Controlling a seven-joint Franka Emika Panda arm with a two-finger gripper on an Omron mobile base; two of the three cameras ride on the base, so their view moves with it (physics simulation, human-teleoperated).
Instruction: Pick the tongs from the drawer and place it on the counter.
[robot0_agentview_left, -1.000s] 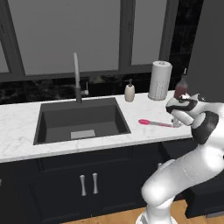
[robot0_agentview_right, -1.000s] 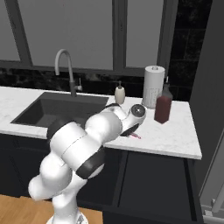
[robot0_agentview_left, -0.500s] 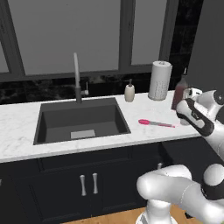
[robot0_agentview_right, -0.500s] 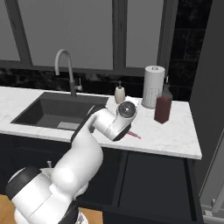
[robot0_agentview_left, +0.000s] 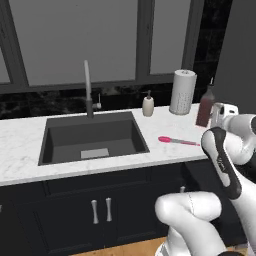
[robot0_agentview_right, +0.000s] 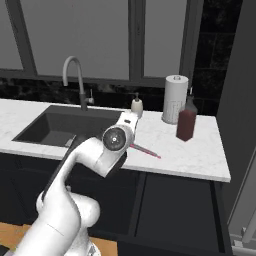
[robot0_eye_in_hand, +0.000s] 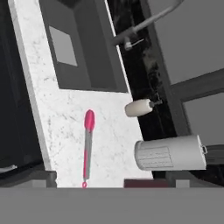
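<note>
Lying flat on the white marble tabletop (robot0_agentview_left: 30, 150), the tongs (robot0_agentview_left: 178, 141) rest to the right of the dark sink (robot0_agentview_left: 92, 136), near the front edge. They are closed, with a bright pink end pointing toward the sink and thin grey arms running the other way. In the hand view the tongs (robot0_eye_in_hand: 87, 146) lie alone on the marble with bare tabletop (robot0_eye_in_hand: 39, 105) all around them, and nothing is touching them. The claw is not gripping anything; its fingers are spread wide and it is up above the tabletop, well apart from the tongs. In the right base view the white arm (robot0_agentview_right: 90, 160) bends in front of the tabletop (robot0_agentview_right: 200, 155) and hides part of the tongs (robot0_agentview_right: 147, 151), so just a pink and grey piece shows. A small soap bottle (robot0_agentview_left: 148, 105) stands at the back of the tabletop, behind the tongs. A white paper towel roll (robot0_agentview_left: 182, 92) stands upright to the right of it, and a dark red bottle (robot0_agentview_left: 205, 106) stands just beside the roll. A grey tap (robot0_agentview_left: 88, 89) rises behind the sink. Below the tabletop are dark cabinet doors with two silver handles (robot0_agentview_left: 100, 210). At the right, under the tabletop, the drawer (robot0_agentview_right: 175, 215) looks dark, and I cannot tell if it is pulled out.
</note>
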